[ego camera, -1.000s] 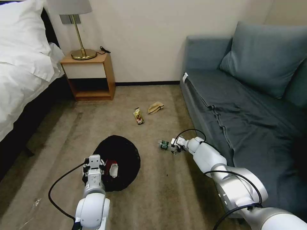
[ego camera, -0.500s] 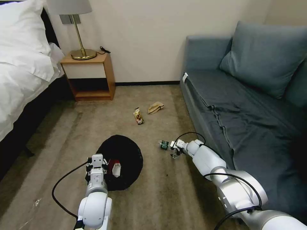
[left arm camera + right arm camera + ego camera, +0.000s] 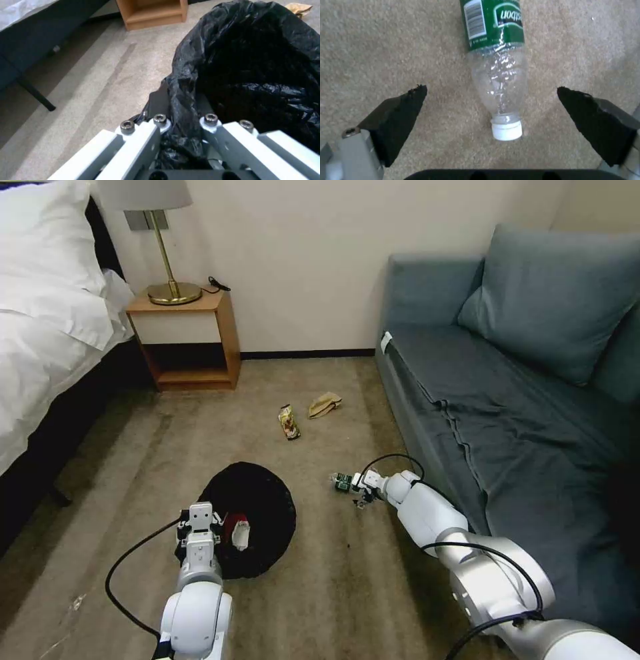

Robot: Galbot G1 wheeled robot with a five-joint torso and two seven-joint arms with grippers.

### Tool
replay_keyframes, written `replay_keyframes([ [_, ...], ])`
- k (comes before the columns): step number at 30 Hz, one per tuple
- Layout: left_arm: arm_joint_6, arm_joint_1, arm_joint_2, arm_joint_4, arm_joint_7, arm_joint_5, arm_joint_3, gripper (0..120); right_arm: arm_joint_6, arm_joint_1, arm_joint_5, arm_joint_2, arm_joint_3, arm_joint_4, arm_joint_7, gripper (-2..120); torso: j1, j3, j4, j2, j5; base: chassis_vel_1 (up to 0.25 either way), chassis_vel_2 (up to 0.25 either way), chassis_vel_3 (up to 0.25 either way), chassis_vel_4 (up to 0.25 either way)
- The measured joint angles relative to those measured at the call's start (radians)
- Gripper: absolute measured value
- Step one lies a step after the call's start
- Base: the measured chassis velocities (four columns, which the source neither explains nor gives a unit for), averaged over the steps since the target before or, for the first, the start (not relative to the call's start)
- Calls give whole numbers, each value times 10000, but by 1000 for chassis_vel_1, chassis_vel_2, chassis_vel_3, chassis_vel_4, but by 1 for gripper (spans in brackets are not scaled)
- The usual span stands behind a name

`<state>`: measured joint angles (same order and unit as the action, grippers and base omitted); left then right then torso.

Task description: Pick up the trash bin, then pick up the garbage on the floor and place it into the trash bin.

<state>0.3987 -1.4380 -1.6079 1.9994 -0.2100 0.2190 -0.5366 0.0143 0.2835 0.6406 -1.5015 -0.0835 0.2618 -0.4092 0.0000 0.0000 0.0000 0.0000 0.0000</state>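
The trash bin, lined with a black bag, hangs low over the carpet with my left gripper shut on its near rim. A crumpled red-and-white wrapper lies inside it. The clear bottle with a green label lies on the floor. My right gripper is open just over it, one black finger on each side of the bottle's neck without touching it. A brown-gold wrapper and crumpled tan paper lie farther off on the carpet.
A blue-grey sofa runs along the right, close to my right arm. A wooden nightstand with a brass lamp stands at the back left, beside a bed. Open carpet lies between the bin and the bottle.
My right gripper has barely moved and is still open over the bottle's neck. The left gripper and the bin have shifted slightly to the right.
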Motion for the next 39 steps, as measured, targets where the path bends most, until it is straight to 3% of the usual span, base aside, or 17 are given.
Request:
replay_keyframes([
  [39,-87,26,0,-134,-14,43,44,4,324,219,325,225,171,24,-278,100,0,0,0,0,-1,-23,25,23,-22],
])
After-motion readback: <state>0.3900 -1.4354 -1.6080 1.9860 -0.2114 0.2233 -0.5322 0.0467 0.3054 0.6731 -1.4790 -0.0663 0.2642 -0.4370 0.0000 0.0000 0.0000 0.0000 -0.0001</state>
